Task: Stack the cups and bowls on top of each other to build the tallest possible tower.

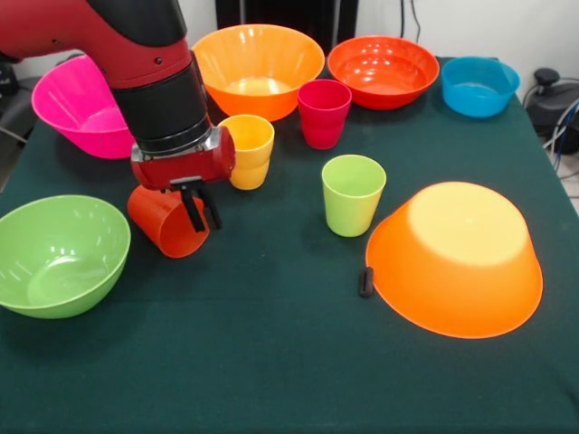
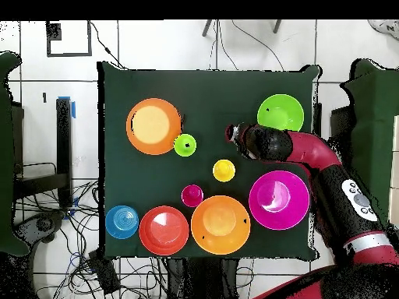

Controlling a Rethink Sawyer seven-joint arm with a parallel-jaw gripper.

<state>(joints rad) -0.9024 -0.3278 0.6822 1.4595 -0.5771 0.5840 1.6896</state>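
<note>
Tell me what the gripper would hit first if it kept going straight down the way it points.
The gripper points down at the tilted orange-red cup, with its jaws at the cup's rim. Going straight on, it would likely press into that cup first, then the table beneath; depth is hard to judge.

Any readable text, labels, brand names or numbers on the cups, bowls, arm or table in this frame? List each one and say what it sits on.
None can be read.
Cups and bowls, for example the lime green cup and the upturned orange bowl: plain, no print visible.
Red and black arm: no legible marking in the front view; small light marks on it in the overhead view are too small to read.
Table cloth: bare.
</note>
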